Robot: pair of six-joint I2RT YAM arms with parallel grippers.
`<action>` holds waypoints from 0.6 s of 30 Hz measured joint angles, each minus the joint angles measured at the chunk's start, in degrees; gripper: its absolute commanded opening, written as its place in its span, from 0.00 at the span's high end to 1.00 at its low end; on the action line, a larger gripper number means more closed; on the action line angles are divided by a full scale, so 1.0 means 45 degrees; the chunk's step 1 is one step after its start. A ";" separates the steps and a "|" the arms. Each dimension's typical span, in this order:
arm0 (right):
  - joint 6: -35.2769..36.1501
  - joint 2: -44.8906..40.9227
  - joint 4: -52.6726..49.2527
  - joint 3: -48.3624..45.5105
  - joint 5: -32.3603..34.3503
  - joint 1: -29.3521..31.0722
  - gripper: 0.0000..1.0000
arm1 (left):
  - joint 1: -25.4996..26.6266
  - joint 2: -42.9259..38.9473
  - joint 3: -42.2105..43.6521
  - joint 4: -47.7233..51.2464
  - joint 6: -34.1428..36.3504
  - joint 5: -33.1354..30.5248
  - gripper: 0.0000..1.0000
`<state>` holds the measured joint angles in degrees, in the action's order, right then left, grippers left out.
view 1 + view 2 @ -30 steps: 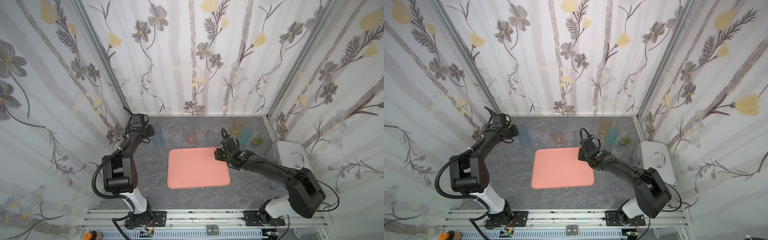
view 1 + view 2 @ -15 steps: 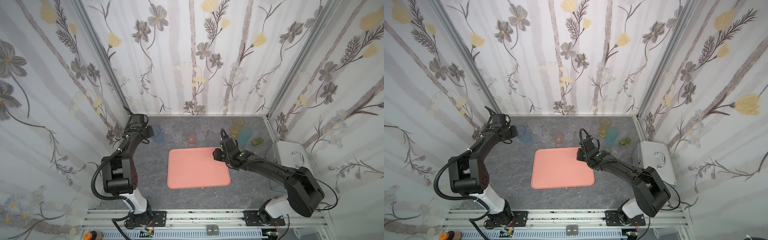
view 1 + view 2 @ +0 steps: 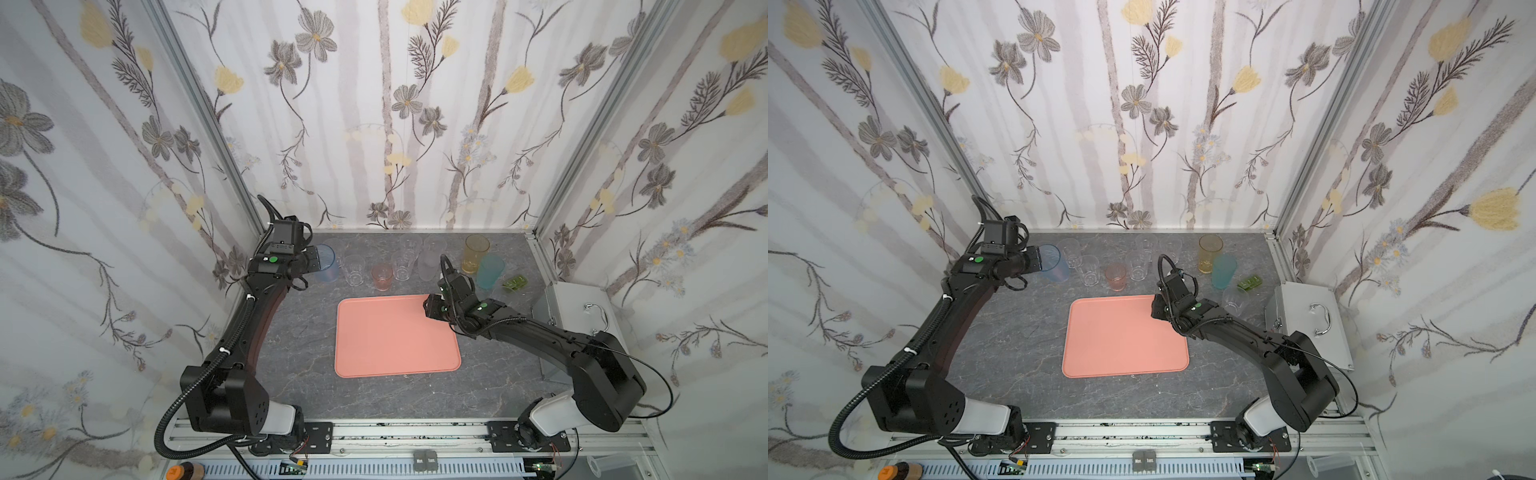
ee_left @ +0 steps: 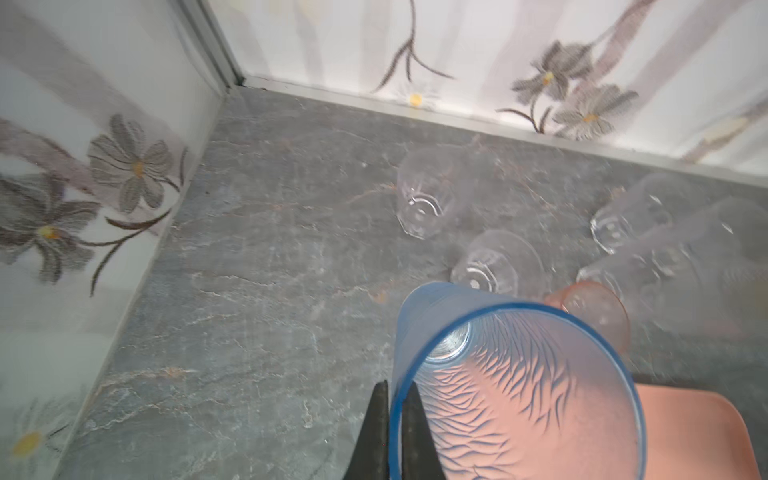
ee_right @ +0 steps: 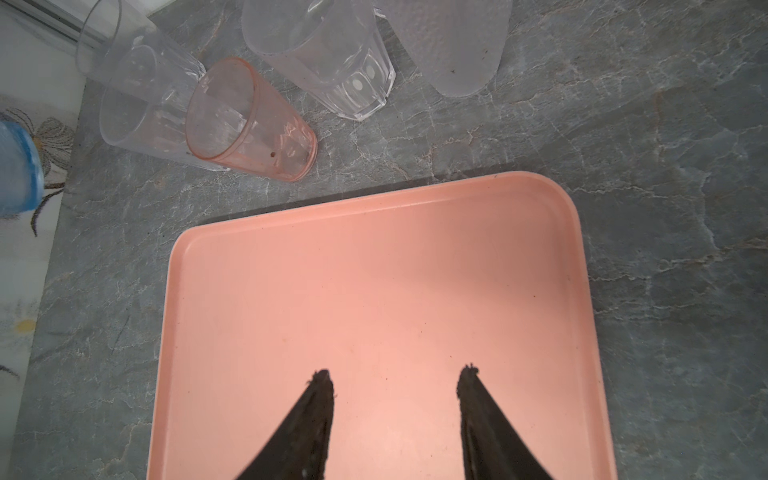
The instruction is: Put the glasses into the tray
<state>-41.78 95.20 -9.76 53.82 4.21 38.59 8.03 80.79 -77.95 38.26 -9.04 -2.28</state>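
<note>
The blue glass (image 3: 326, 264) (image 3: 1054, 264) stands at the far left of the row of glasses. My left gripper (image 3: 316, 259) (image 4: 397, 399) is shut on its rim, one finger inside and one outside. In the left wrist view the blue glass (image 4: 515, 386) looks tilted. The salmon-pink tray (image 3: 397, 340) (image 3: 1125, 340) lies empty in the middle. My right gripper (image 3: 430, 307) (image 5: 397, 374) hangs open over the tray's (image 5: 374, 270) far right corner, holding nothing. Behind the tray stand a pink glass (image 3: 381, 277) (image 5: 249, 120), clear glasses (image 3: 354, 270), an amber one (image 3: 475, 253) and a teal one (image 3: 489, 272).
A small green block (image 3: 514, 282) lies right of the teal glass. A grey metal box (image 3: 573, 307) with a handle sits at the right edge. Another clear glass (image 3: 1234, 300) stands beside my right wrist. The walls close in behind and left of the blue glass.
My left gripper has closed on the blue glass's rim, and the glass has shifted slightly. My right gripper has crept a little to the left over the tray, still open.
</note>
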 measured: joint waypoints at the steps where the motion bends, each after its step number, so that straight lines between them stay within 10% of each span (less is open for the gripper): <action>1: -0.0005 0.0073 0.0000 0.0049 -0.0010 0.0015 0.51 | 0.0253 -0.0102 0.0136 0.0330 -0.0005 0.0039 1.00; 18: -0.0039 0.0840 0.0151 0.0350 -0.0515 0.0525 0.51 | 0.1919 0.1914 0.0801 0.1749 0.0359 0.0495 1.00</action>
<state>-41.95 98.98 -9.08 55.40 1.89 40.95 16.67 89.41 -74.35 46.13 -7.42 -0.05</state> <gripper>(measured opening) 0.491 0.053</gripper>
